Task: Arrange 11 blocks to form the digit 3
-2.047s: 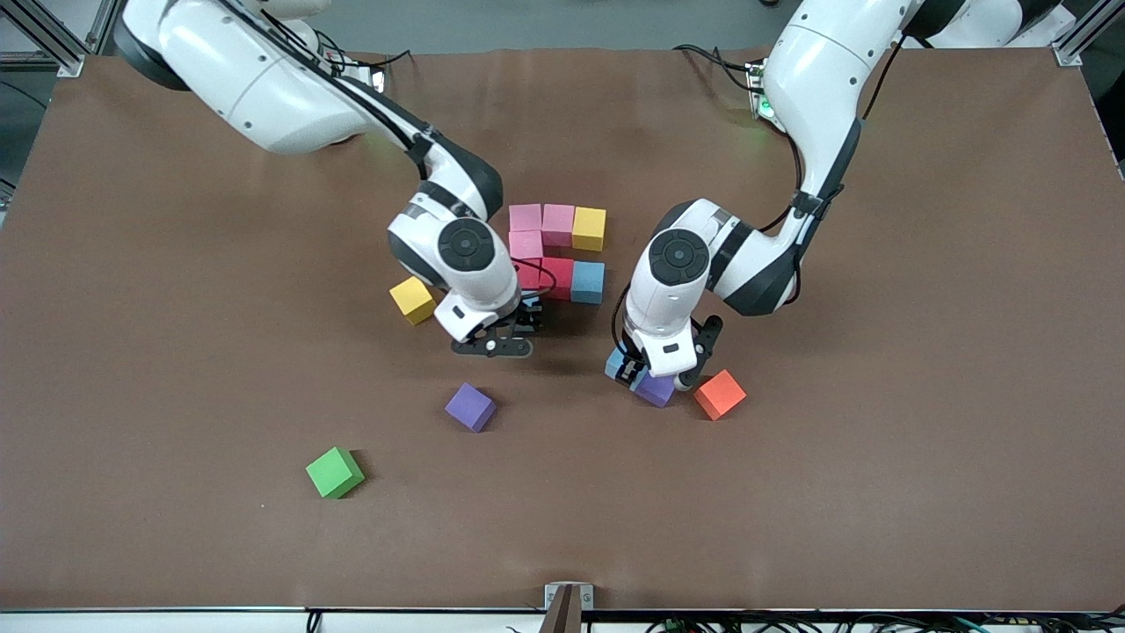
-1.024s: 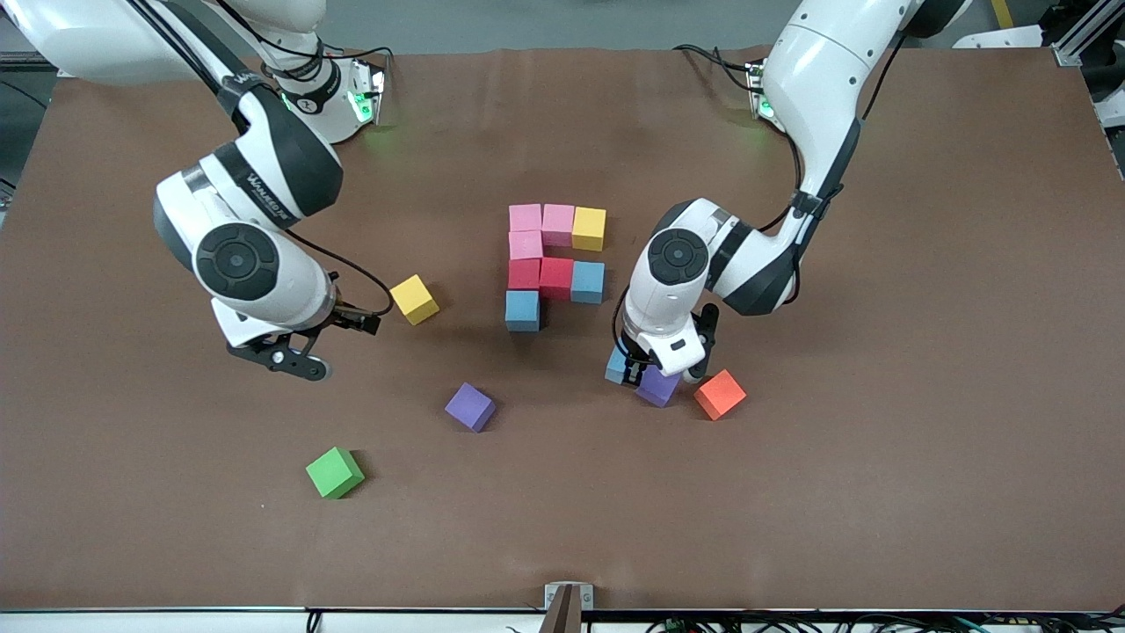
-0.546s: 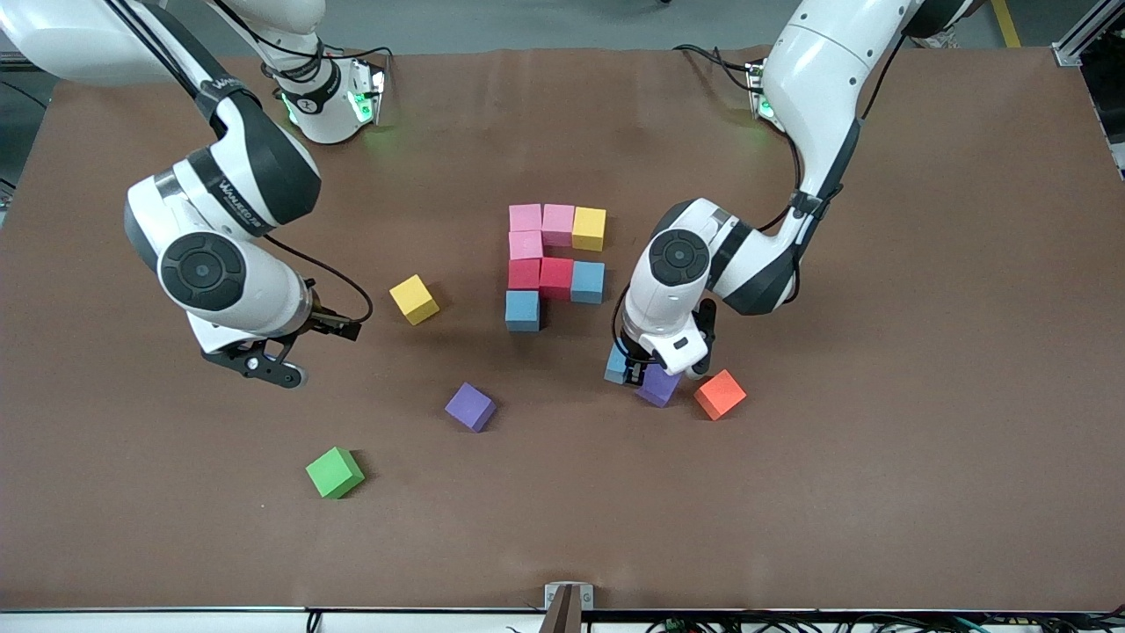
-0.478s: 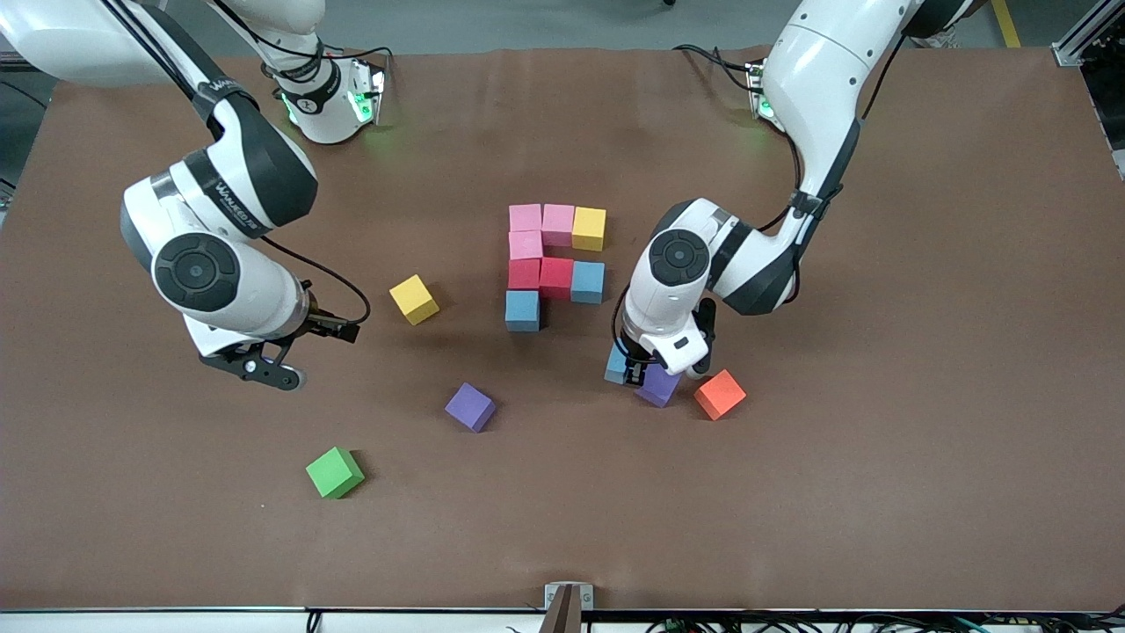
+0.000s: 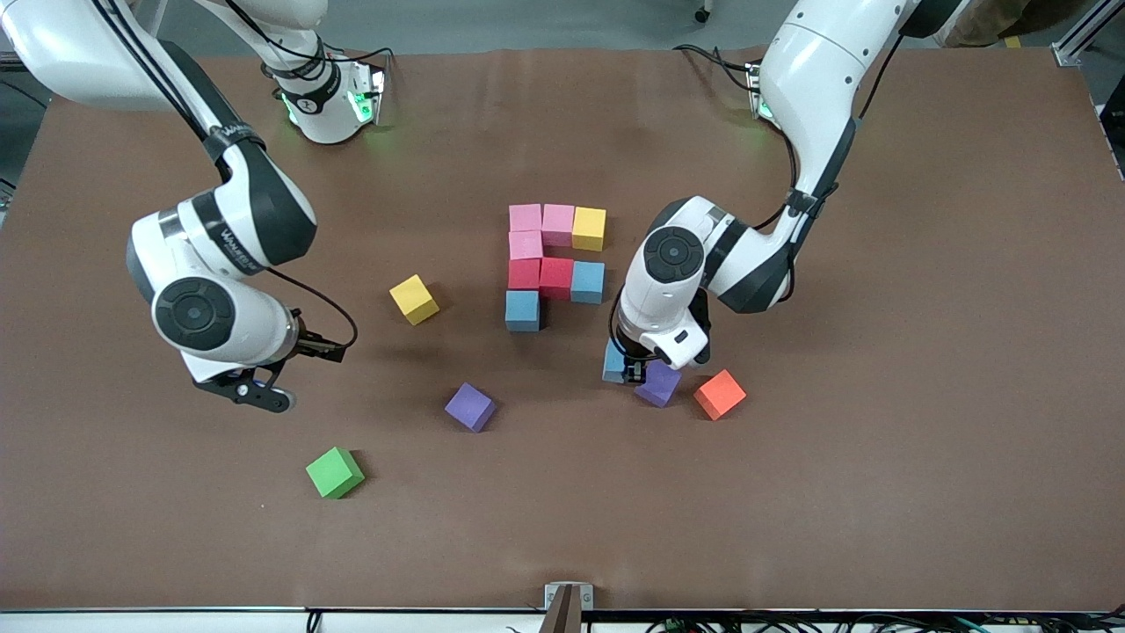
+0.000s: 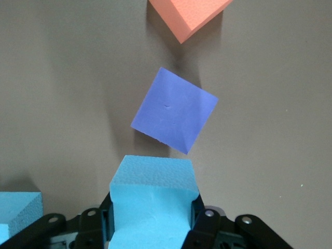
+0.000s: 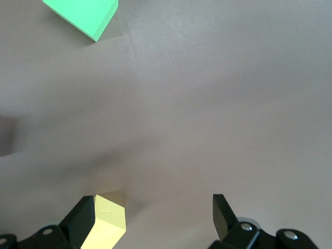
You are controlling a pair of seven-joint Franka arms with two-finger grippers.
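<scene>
Front view: we saw the part-built figure mid-table. Its row farthest from the camera was two pink blocks plus a yellow block. A third pink block sat just nearer. Then came two red blocks and a light blue block. Another light blue block sat nearest, under the first red one. All were touching.

The left gripper was low over the table, nearer the camera than the figure and toward the left arm's end. It was clamped on a third light blue block. A purple block sat just beside that, and an orange block near the purple one.

The right gripper hung over bare table toward the right arm's end, with nothing in it. A loose yellow block lay between it and the figure. A second purple block and a green block lay nearer the camera.

Left wrist view: we saw the fingers squeezing the light blue block from both sides. The purple block lay apart from it, and the orange block showed at the frame edge.

Right wrist view: we saw the fingers spread wide with only table between them. The loose yellow block showed by one finger. The green block was well apart.
</scene>
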